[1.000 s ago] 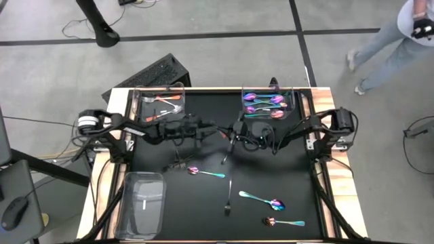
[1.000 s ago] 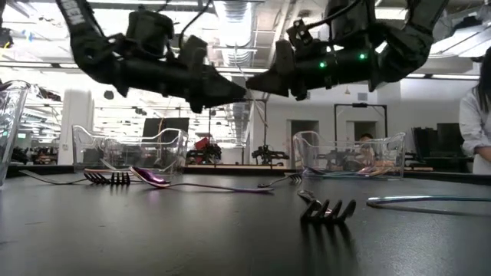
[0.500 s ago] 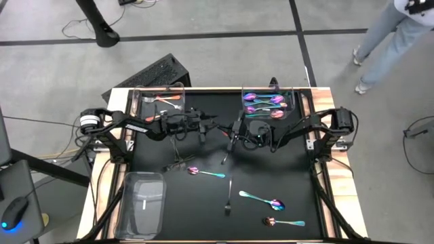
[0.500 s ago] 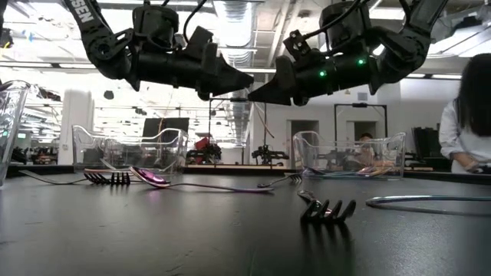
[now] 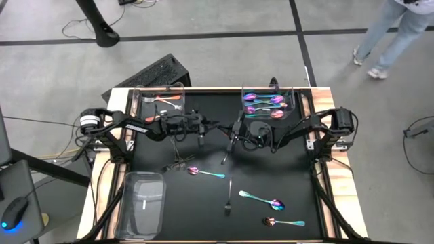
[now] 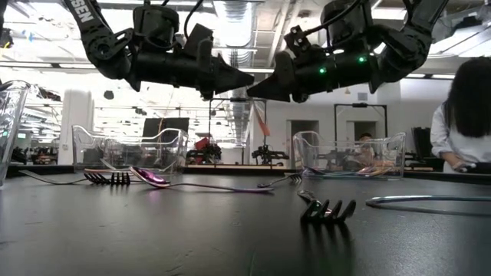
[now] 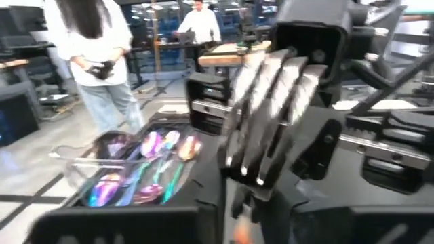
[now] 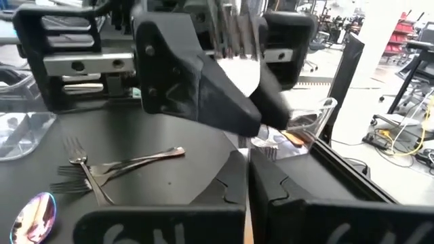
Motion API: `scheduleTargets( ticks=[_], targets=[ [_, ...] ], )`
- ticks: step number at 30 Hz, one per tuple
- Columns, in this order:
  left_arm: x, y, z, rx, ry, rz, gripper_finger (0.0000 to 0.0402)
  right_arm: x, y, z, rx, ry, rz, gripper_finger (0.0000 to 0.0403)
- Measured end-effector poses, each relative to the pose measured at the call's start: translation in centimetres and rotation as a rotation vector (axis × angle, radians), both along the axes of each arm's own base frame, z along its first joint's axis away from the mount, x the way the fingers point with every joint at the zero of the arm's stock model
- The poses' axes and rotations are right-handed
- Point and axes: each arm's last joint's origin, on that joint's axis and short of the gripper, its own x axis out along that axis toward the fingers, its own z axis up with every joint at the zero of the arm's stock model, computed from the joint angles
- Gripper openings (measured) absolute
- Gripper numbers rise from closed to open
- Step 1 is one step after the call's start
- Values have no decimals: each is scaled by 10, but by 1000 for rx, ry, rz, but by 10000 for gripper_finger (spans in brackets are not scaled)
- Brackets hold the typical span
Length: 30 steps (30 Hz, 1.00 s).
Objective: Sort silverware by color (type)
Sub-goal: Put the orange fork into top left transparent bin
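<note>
A coppery fork [image 7: 264,115] is up in the air over the middle of the table, between my two grippers. Its tines [image 8: 230,27] point toward my left wrist. My left gripper [image 5: 215,127] reaches in from the left and my right gripper [image 5: 226,129] from the right. Their tips meet nose to nose [image 6: 249,80], and both are shut on the fork. The fork barely shows in the high and low views. My left gripper [image 7: 241,203] has the fork between its two fingers [image 8: 190,88], which lie along it, level, from the table's left. The tines [image 7: 271,74] stick back past them, tilted up; the fork is clear of the table. My right gripper [image 8: 247,163] comes level from the table's right and is shut to a thin slit. Its own fingers [image 8: 224,196] hide the place of contact, so I cannot tell which part of the fork it has.
A clear tray at far left [image 5: 139,95] holds coppery pieces, one at far right [image 5: 293,102] iridescent ones, one at near left [image 5: 125,196] nothing. Loose on the black mat lie dark forks [image 5: 178,163] [image 5: 228,196] and iridescent spoons [image 5: 205,173] [image 5: 263,200] [image 5: 283,221].
My left gripper has tipped up from slanting down to nearly level, staying tip to tip with my right gripper. A person beyond the table's far right has walked on.
</note>
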Motion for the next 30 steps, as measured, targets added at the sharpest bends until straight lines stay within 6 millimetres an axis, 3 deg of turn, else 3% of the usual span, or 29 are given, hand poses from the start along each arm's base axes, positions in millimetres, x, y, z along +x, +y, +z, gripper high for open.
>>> scheduleTargets(
  ticks=[5, 14, 21, 30],
  targets=[
    [-1, 4, 0, 9, 3, 1, 3, 0, -1, 0, 16, -10, -7, 28],
    [-13, 15, 6, 29, 95, 131, 0, -1, -2, 0, 55, -19, -68, 107],
    [-40, 18, 29, 89, 219, 265, 0, -3, -8, -1, 32, -15, -225, 146],
    [-74, 18, 54, 158, 378, 464, 0, -4, -14, -2, 60, -20, -243, 160]
  ],
)
